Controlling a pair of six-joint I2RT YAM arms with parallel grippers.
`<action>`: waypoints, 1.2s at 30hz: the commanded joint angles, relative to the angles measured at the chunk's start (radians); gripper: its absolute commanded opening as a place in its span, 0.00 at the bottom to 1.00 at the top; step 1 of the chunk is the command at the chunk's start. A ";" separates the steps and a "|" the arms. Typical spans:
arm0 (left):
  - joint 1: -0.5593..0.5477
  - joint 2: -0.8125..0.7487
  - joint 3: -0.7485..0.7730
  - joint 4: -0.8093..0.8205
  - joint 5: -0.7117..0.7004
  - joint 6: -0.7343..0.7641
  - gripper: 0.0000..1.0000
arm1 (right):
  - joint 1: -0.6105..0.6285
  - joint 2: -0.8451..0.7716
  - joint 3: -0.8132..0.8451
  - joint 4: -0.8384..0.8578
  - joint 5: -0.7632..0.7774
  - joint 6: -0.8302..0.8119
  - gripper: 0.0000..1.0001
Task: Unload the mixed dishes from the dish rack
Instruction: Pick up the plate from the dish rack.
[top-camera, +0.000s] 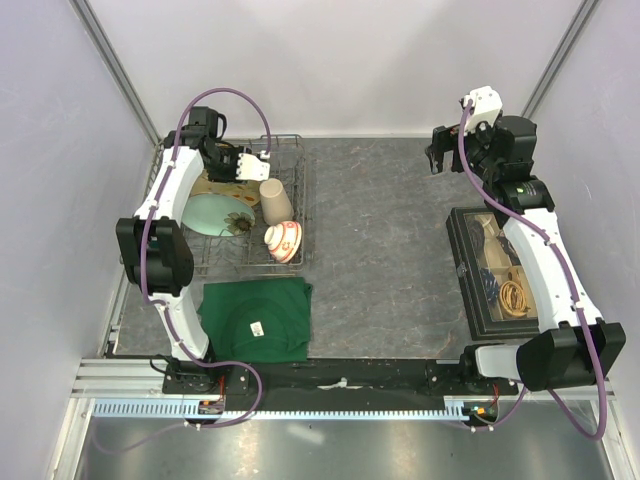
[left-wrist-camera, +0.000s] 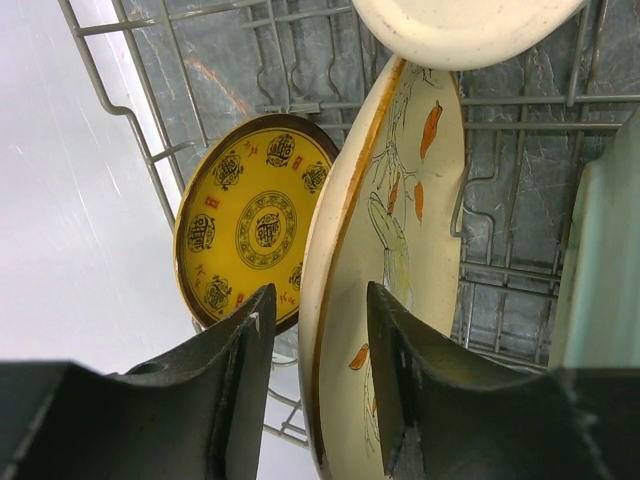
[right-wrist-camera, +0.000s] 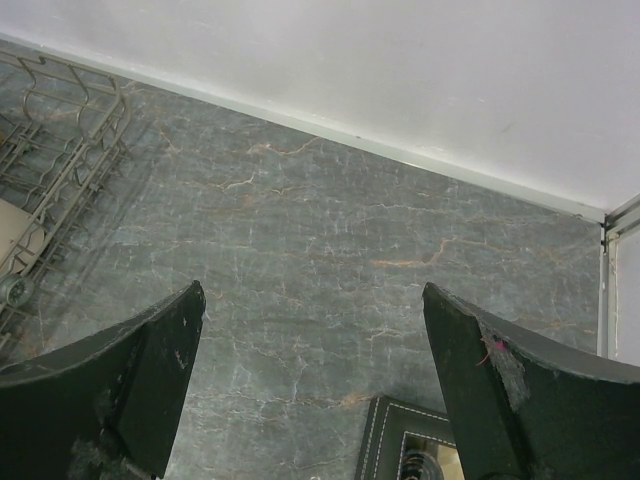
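The dish rack (top-camera: 290, 150) is grey metal wire, the yellow-and-dark patterned plate (left-wrist-camera: 255, 225) and cream floral plate (left-wrist-camera: 400, 230) are glossy glazed ceramic, the table (right-wrist-camera: 350, 260) looks matt veined stone, the cloth (top-camera: 235, 310) soft matt fabric.

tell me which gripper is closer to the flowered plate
Left. The left gripper has its open fingers on either side of the rim of the flowered plate; the right gripper hangs open over the table, well away from it.
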 joint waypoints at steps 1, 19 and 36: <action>-0.008 0.001 0.043 -0.015 -0.013 0.048 0.48 | -0.002 -0.004 -0.013 0.047 0.006 -0.010 0.98; -0.010 0.005 0.066 -0.021 -0.036 0.074 0.28 | -0.002 -0.007 -0.030 0.057 0.005 -0.010 0.98; -0.017 -0.001 0.092 -0.036 -0.085 0.139 0.04 | -0.002 -0.005 -0.041 0.065 0.003 -0.008 0.98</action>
